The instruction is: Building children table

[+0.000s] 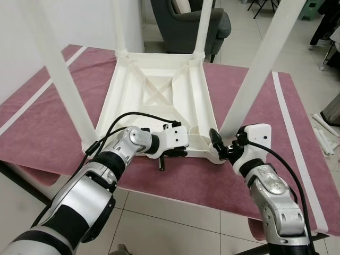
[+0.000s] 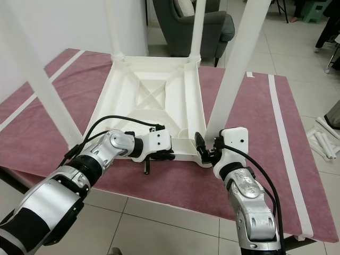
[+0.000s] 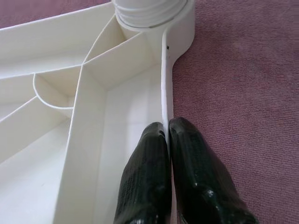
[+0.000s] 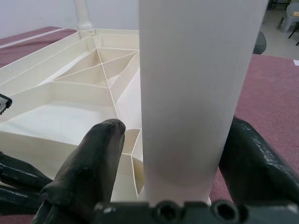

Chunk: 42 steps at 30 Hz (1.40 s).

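Observation:
A white children's table (image 1: pixel 159 90) lies upside down on a maroon mat (image 1: pixel 48 133), with its legs pointing up. My left gripper (image 1: pixel 178 153) is at the table's near rim. The left wrist view shows that gripper (image 3: pixel 168 128) shut on the thin rim wall (image 3: pixel 166 88), one finger inside and one outside, just short of the corner socket (image 3: pixel 149 11). My right gripper (image 1: pixel 226 146) is at the base of the near right leg (image 1: pixel 260 64). Its fingers (image 4: pixel 93 154) stand open on either side of that leg (image 4: pixel 196 84), the inner finger a little off it.
The near left leg (image 1: pixel 58 74) and two far legs (image 1: pixel 204 26) rise around the work area. The mat's front edge (image 1: pixel 175 194) drops to tiled floor (image 1: pixel 175 223). A dark grey armchair (image 1: pixel 191 21) stands behind, and white tubes (image 1: pixel 324 135) lie on the floor at right.

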### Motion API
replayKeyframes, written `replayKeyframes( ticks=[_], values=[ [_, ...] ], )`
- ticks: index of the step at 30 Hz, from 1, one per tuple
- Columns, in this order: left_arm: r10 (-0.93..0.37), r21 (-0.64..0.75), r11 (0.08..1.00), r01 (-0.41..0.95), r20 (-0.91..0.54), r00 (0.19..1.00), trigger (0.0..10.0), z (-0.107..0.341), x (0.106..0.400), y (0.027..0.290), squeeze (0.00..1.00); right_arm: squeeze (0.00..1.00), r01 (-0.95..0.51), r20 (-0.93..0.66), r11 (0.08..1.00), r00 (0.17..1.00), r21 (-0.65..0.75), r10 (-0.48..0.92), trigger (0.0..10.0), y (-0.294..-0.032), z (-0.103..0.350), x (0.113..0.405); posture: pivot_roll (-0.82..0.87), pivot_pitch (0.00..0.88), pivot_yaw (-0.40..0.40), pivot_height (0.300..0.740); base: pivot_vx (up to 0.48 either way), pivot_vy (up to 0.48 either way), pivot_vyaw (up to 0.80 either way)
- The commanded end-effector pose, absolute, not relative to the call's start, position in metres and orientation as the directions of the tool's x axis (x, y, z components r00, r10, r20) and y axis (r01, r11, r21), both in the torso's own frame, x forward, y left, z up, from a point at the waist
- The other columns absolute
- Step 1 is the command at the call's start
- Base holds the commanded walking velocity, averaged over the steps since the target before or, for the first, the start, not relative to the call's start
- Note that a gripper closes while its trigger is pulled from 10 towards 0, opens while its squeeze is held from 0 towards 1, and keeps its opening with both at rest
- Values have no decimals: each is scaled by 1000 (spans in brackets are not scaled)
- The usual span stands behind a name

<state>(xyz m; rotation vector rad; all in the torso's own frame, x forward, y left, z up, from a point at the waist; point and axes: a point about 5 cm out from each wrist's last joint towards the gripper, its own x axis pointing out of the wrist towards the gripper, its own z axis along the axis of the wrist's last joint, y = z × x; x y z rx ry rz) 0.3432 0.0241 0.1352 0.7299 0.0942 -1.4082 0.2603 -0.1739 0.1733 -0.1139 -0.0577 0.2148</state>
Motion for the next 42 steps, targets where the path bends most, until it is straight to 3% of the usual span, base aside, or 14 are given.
replayKeyframes(
  ticks=[1,5,12,17,22,33,35,36,37,38,39,40,41,42],
  values=[
    [-864,370,-78,926,-489,122,0,127,335,36,0,0,-244,53,960,966,-135,253,10000,-172,181,259,-16,0,42,740,0,0,0],
    [-885,380,-194,904,-466,5,0,133,320,45,0,0,-298,57,939,948,-173,312,10000,-173,189,256,-7,0,34,740,0,0,0],
    [-896,388,-266,883,-436,-78,0,137,299,50,0,0,-425,7,879,899,-215,437,10000,-171,191,253,8,0,22,740,0,0,0],
    [-902,389,-274,880,-423,-94,0,138,293,49,0,0,-550,-56,807,832,-214,552,10000,-168,187,252,13,0,19,740,0,0,0],
    [-896,374,-299,878,-426,-124,0,137,281,54,0,0,-727,-225,662,687,-183,691,10000,-174,169,252,25,0,8,740,0,0,0],
    [-900,270,-237,933,-423,-106,0,122,273,58,0,0,-731,-270,662,679,-165,682,10000,-175,155,258,36,0,6,740,0,0,0],
    [-897,275,-214,937,-435,-78,0,116,272,58,0,0,-720,-257,678,690,-150,676,9216,-171,152,257,31,0,11,740,0,0,0],
    [-896,277,-206,939,-439,-67,8196,115,273,57,0,0,-718,-254,680,692,-147,676,10000,-170,151,256,31,0,11,740,0,0,0],
    [-896,275,-201,940,-439,-63,10000,114,273,56,0,0,-712,-249,687,698,-142,672,10000,-169,151,256,29,0,13,740,0,0,0],
    [-899,269,-193,943,-433,-61,10000,114,273,55,75,0,-709,-243,692,701,-139,670,10000,-169,151,256,29,0,13,740,0,0,0],
    [-903,264,-185,947,-426,-58,10000,115,273,53,286,0,-709,-239,692,702,-136,671,10000,-169,152,256,29,0,13,740,0,0,0],
    [-903,264,-185,947,-426,-58,10000,115,273,53,286,0,-709,-239,692,702,-136,671,10000,-169,152,256,29,0,13,740,0,0,0],
    [-908,257,-166,952,-416,-46,10000,115,274,52,1000,0,-707,-232,694,703,-135,672,10000,-169,153,256,24,0,17,740,0,0,0],
    [-912,243,-152,958,-407,-41,10000,116,275,51,1000,0,-705,-224,696,706,-134,672,10000,-169,154,256,24,0,17,740,0,0,0]
  ],
)
